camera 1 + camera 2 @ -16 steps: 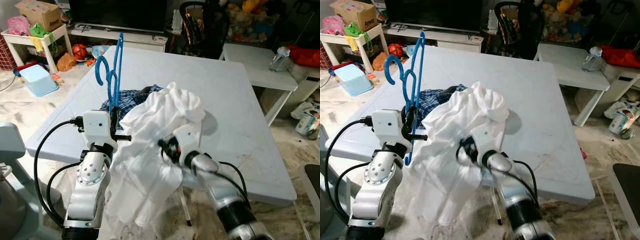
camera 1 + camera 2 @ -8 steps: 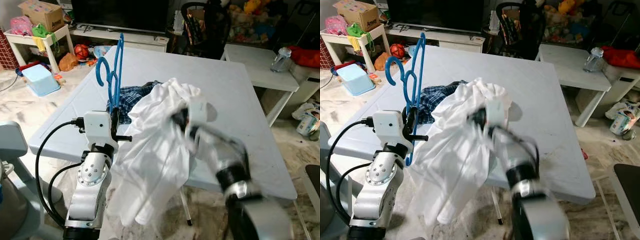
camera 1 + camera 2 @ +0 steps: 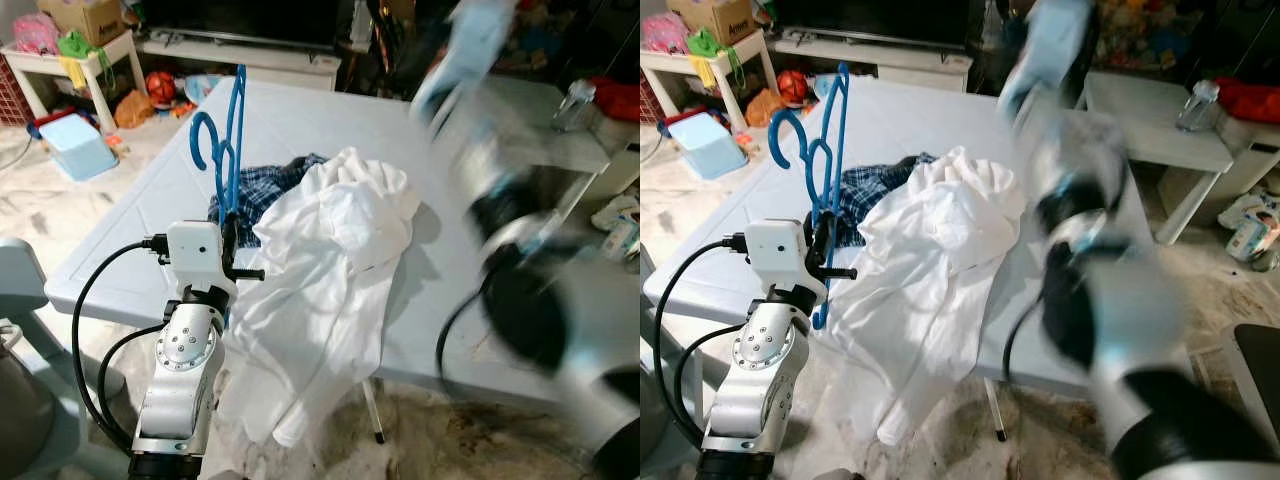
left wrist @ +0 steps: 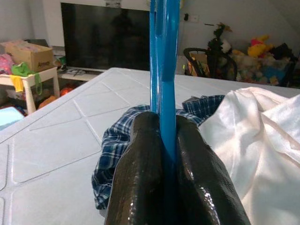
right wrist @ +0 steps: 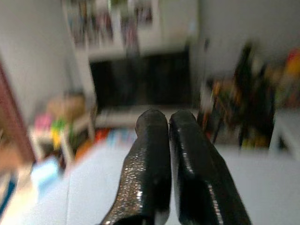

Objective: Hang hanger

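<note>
My left gripper (image 4: 161, 136) is pinched tight on the blue hanger (image 3: 232, 140), fingers (image 4: 140, 168) pressed against both sides of the lower bar. The hanger stands upright, hook up, above the near left part of the pale blue table (image 3: 330, 130). I judge that's so the hook stays free to catch a rail.

White shirt (image 3: 330, 260) drapes from the table's near edge down toward the floor, its upper folds lying over a plaid garment (image 3: 262, 192) just behind the hanger. Whether the hanger is threaded into the shirt, can't tell.

My right gripper (image 5: 171, 154) is up in the air, fingers pressed together, holding nothing; the arm is a motion blur in the head views.

Writing: cardboard box (image 4: 29, 53) on the white side table (image 3: 70, 65) carries print, which looks like "Amway".
</note>
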Robot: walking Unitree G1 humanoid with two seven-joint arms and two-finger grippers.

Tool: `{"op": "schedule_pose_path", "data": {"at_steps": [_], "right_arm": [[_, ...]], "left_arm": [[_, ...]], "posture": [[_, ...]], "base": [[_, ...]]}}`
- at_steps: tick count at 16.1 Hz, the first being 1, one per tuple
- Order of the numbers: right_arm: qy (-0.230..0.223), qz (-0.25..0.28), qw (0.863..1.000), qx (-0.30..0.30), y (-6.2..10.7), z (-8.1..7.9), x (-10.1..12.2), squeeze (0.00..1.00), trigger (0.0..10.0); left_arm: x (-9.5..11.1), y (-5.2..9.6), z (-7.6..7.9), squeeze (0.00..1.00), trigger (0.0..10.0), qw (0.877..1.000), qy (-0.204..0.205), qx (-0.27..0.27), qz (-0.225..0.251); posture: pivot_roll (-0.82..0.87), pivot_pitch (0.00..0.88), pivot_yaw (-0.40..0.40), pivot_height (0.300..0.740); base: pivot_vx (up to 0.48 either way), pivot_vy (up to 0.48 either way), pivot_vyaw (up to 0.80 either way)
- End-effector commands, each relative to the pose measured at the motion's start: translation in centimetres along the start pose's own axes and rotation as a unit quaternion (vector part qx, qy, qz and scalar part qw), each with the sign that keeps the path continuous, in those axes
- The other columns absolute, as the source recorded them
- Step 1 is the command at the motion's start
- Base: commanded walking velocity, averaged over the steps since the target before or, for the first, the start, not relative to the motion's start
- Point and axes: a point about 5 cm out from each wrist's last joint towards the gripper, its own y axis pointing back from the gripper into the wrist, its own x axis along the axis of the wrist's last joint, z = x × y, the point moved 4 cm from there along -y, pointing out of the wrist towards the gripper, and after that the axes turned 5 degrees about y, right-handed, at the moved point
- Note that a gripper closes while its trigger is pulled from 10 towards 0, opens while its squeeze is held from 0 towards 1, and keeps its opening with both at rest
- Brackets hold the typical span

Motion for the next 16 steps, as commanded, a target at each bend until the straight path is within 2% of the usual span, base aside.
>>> {"op": "schedule_pose_path", "data": {"at_steps": [1, 2, 3, 4, 5, 6, 7, 9, 10, 13, 15, 16], "right_arm": [[0.002, 0.036, 0.999, 0.000, -0.3, 0.1, 2.4, 0.00, 0.0], [0.030, 0.026, 0.999, 0.028, -0.3, -0.5, 1.8, 0.00, 2.4], [0.042, 0.017, 0.998, 0.035, -0.2, -0.6, 1.2, 0.00, 8.9], [0.086, -0.022, 0.993, 0.078, 0.5, -0.9, -1.7, 0.00, 10.0], [0.093, -0.044, 0.989, 0.104, 1.2, -0.7, -3.8, 1.00, 10.0], [0.084, -0.078, 0.985, 0.131, 2.2, -0.1, -6.2, 1.00, 10.0], [0.081, -0.127, 0.970, 0.190, 4.3, 0.7, -9.6, 1.00, 10.0], [0.072, -0.170, 0.953, 0.242, 6.7, 2.1, -12.2, 1.00, 10.0], [0.066, -0.183, 0.948, 0.252, 7.5, 2.7, -12.8, 1.00, 10.0], [0.051, -0.211, 0.922, 0.319, 10.8, 4.4, -14.0, 1.00, 10.0], [0.009, -0.208, 0.903, 0.375, 13.0, 4.5, -13.3, 1.00, 10.0], [-0.005, -0.221, 0.888, 0.404, 14.3, 4.4, -13.4, 1.00, 10.0]], "left_arm": [[-0.2, 0.0, 0.1, 0.00, 10.0, 1.000, -0.001, 0.002, -0.003], [-0.2, 0.1, 0.1, 0.00, 10.0, 1.000, 0.000, 0.004, -0.002], [-0.2, 0.1, 0.1, 0.00, 10.0, 1.000, 0.000, 0.004, -0.002], [-0.2, 0.1, 0.0, 0.00, 10.0, 1.000, 0.000, 0.005, -0.003], [-0.3, 0.1, -0.1, 0.00, 10.0, 1.000, -0.001, 0.006, -0.004], [-0.4, 0.3, -0.2, 0.00, 10.0, 1.000, -0.002, 0.008, -0.006], [-0.7, 0.6, -0.7, 0.00, 10.0, 1.000, -0.007, 0.012, -0.013], [-1.2, 0.9, -1.2, 0.00, 10.0, 1.000, -0.009, 0.016, -0.022], [-1.3, 0.9, -1.2, 0.00, 10.0, 1.000, -0.006, 0.017, -0.025], [-1.4, 0.7, -0.9, 0.00, 10.0, 1.000, -0.007, 0.007, -0.026], [-1.4, 0.7, -0.7, 0.00, 10.0, 1.000, -0.006, 0.001, -0.027], [-1.5, 0.7, -0.7, 0.00, 10.0, 1.000, -0.006, 0.000, -0.029]], "posture": [[-0.01, 0.000, -0.112, 0.740], [-0.01, 0.000, -0.117, 0.740], [-0.01, 0.000, -0.117, 0.740], [-0.01, 0.000, -0.116, 0.740], [-0.01, 0.000, -0.114, 0.740], [-0.01, 0.000, -0.112, 0.740], [-0.02, 0.000, -0.109, 0.740], [-0.03, 0.000, -0.091, 0.740], [-0.04, 0.000, -0.087, 0.740], [-0.05, 0.000, -0.069, 0.740], [-0.05, 0.000, -0.064, 0.740], [-0.06, 0.000, -0.060, 0.740]], "base": [[0.000, 0.000, 0.00], [0.000, 0.000, 0.00], [0.000, 0.000, 0.00], [0.000, 0.000, 0.00], [0.000, 0.000, 0.00], [0.000, 0.000, 0.00], [0.000, 0.000, 0.00], [0.000, 0.000, 0.00], [0.000, 0.000, 0.00], [0.000, 0.000, 0.00], [0.000, 0.000, 0.00], [0.000, 0.000, 0.00]]}}
